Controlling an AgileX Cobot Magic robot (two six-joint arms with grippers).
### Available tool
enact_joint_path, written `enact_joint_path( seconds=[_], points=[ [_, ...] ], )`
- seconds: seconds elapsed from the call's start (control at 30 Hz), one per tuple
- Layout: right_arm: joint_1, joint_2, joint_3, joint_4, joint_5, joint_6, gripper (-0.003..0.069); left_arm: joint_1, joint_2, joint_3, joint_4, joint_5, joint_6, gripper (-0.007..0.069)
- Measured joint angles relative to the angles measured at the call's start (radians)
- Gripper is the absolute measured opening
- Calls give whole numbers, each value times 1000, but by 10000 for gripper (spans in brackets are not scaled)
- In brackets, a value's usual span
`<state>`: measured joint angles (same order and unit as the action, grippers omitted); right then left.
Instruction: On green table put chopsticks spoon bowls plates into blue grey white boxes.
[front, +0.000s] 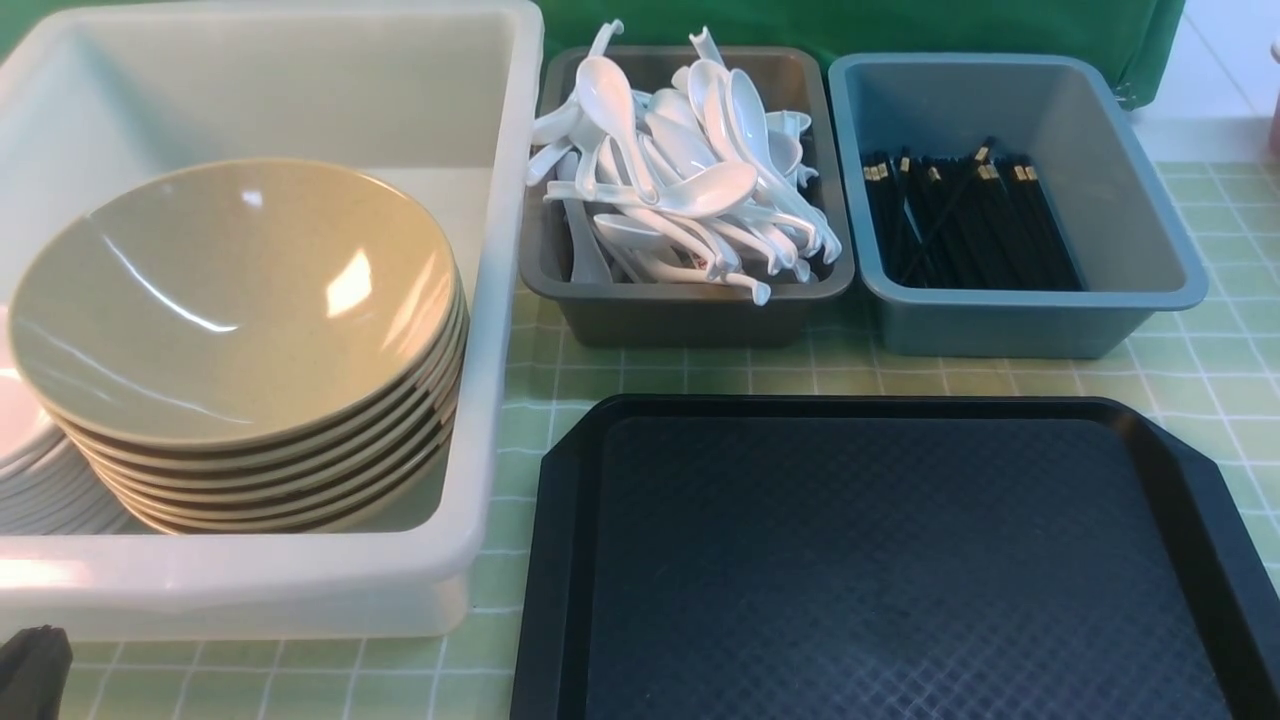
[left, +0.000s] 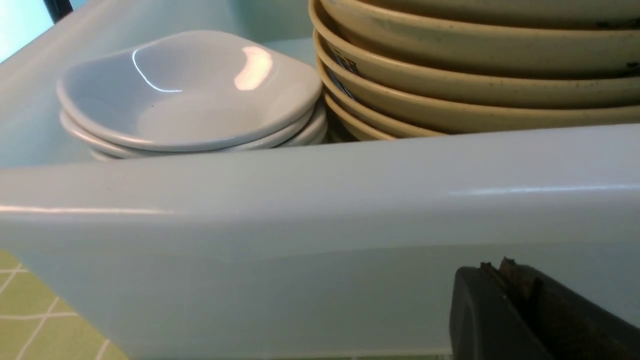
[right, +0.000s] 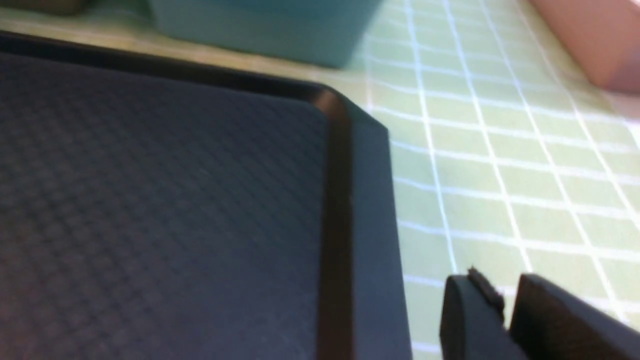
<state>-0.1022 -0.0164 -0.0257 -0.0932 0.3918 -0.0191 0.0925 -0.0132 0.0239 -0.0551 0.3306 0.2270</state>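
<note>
We note the sort looks done: bowls (front: 240, 330) and plates (left: 190, 95) stacked in the white box (front: 500, 300), spoons (front: 690, 180) in the grey box (front: 690, 310), chopsticks (front: 960, 220) in the blue box (front: 1040, 320), tray (front: 880, 560) bare, left gripper (left: 520, 300) shut on nothing, right gripper (right: 505, 310) slightly parted over the table (right: 500, 175), holding nothing.

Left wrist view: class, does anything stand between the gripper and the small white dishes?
Yes. The near wall of the large translucent white plastic tub stands between the left gripper and the stacked small glossy white plates, which sit inside it beside the olive-beige bowls.
</note>
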Motion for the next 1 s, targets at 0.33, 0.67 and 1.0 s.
enact_joint_path(
  seconds=[0.33,0.67,1.0],
  points=[
    [-47,0,36,-4,-137,73,145,0,0,0,0,-3,0,-1],
    [-47,0,36,-4,-139,73,152,0,0,1,0,-3,0,-1],
    [-47,0,36,-4,-139,73,155,0,0,1,0,-3,0,-1]
  ],
)
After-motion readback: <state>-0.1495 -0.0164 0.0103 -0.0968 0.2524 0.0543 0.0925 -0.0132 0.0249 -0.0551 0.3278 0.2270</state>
